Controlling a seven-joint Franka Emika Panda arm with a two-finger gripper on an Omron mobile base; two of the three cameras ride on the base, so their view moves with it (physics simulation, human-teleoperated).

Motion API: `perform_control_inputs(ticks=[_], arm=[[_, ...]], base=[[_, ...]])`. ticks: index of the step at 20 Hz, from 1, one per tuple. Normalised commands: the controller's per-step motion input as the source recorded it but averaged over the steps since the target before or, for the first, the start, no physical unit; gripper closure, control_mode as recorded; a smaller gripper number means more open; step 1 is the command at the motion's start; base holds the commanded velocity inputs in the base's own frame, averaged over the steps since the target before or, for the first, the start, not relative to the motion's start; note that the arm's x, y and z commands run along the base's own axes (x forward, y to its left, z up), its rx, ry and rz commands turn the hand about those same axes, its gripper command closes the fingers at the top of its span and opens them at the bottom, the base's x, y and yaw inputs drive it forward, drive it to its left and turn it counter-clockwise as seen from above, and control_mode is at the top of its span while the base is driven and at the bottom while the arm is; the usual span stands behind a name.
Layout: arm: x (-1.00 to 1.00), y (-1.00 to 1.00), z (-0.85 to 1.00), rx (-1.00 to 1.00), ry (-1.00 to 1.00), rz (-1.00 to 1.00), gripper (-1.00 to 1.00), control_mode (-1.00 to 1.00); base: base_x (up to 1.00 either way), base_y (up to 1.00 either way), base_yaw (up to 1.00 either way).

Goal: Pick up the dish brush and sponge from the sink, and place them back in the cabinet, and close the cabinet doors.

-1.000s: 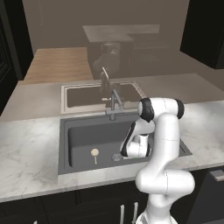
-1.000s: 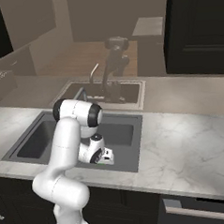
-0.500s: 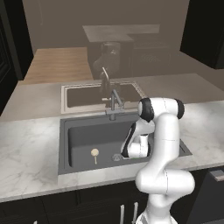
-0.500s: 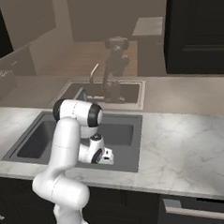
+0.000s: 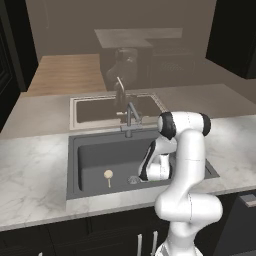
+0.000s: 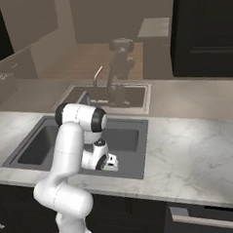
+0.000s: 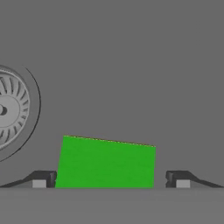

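Note:
The dark grey sink [image 5: 90, 157] holds the dish brush [image 5: 108, 175], which lies on the basin floor left of the round drain [image 5: 134, 179]. My gripper [image 5: 146, 176] reaches down into the basin just right of the drain. In the hand view the gripper [image 7: 110, 179] is open, and the bright green sponge [image 7: 106, 162] lies flat on the sink floor [image 7: 131, 65] between the two fingertips [image 7: 43, 178]. Only the left fingertip touches the sponge. The drain [image 7: 8, 109] sits at the left of that view. A black cabinet [image 6: 206, 30] rises at the upper right.
The grey faucet [image 5: 129, 117] stands at the sink's back rim, close behind my arm. Marble counter [image 5: 35, 170] runs on both sides of the basin. The wall behind mirrors a beige-rimmed basin [image 5: 100, 107]. Low black base cabinets [image 5: 100, 237] line the front.

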Motion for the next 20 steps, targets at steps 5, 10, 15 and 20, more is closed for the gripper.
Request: perform_control_inputs(ticks=[5,10,15,20], arm=[[0.0,0.0,0.0,0.0,0.0,0.0,-1.0,-1.0],[0.0,0.0,0.0,0.0,0.0,0.0,-1.0,-1.0],[0.0,0.0,0.0,0.0,0.0,0.0,-1.0,-1.0],[0.0,-0.01,0.0,0.0,0.0,0.0,1.0,-1.0]], base=[[0.0,0.0,0.0],[0.0,0.0,0.0],[0.0,0.0,0.0],[0.0,0.0,0.0]])
